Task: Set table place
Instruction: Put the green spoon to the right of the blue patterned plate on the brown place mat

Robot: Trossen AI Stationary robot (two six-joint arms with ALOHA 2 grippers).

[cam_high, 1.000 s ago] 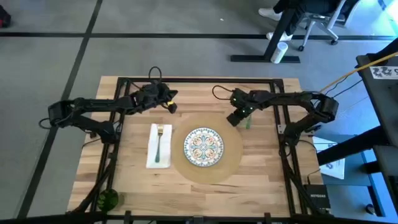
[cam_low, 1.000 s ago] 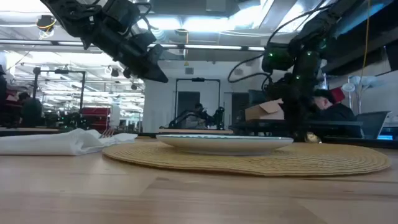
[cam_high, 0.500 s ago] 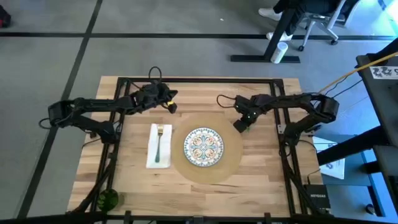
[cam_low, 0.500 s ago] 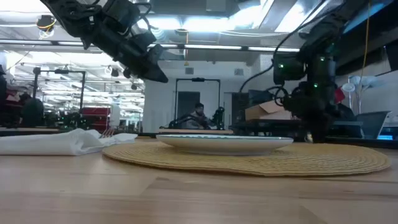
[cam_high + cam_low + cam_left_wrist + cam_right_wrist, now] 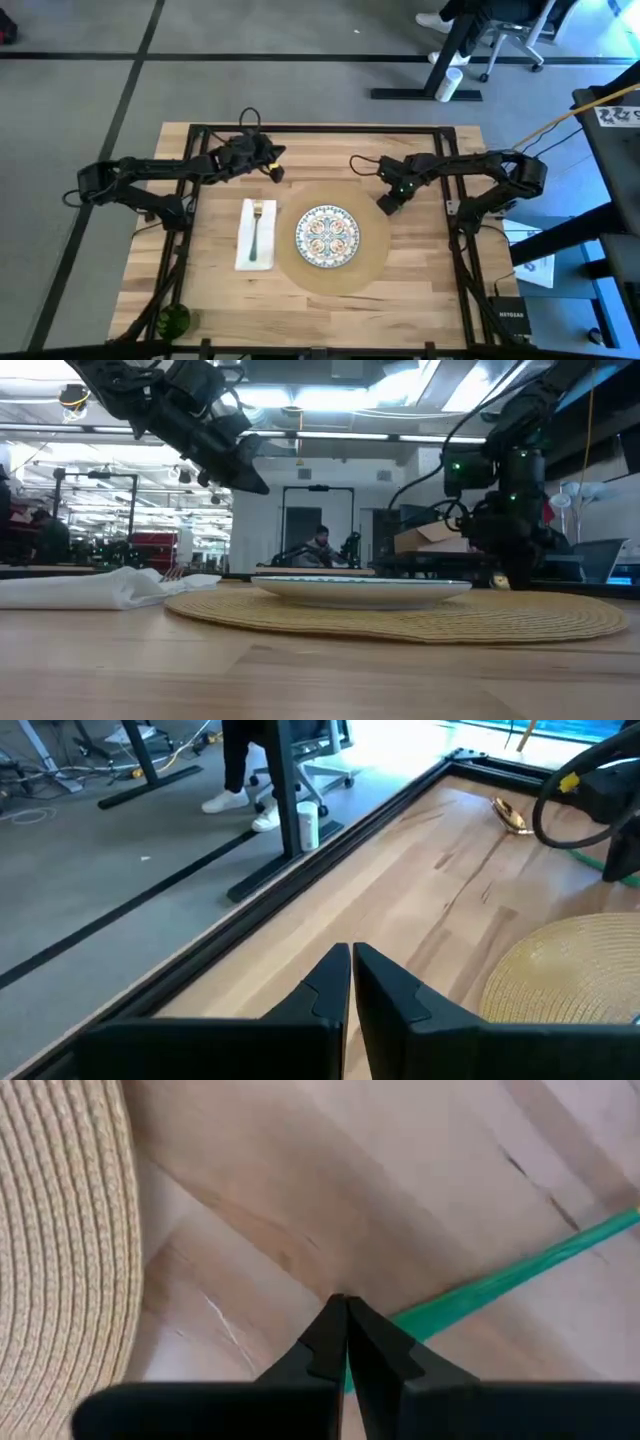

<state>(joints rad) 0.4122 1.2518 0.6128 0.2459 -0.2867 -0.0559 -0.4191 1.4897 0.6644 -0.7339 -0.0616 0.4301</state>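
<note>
No legible text on anything except the black box, which reads NETGEAR

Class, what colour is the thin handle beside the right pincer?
Green handle, clearest in the right wrist view.

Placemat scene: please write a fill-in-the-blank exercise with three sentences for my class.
1. The patterned plate sits on the round ____.
2. The fork lies on the white ____.
3. The right end effector is closed on a thin ____-coloured handle beside the placemat.

Missing words: placemat; napkin; green

Both arms reach inward — left gripper and right gripper fingers closed.
</note>
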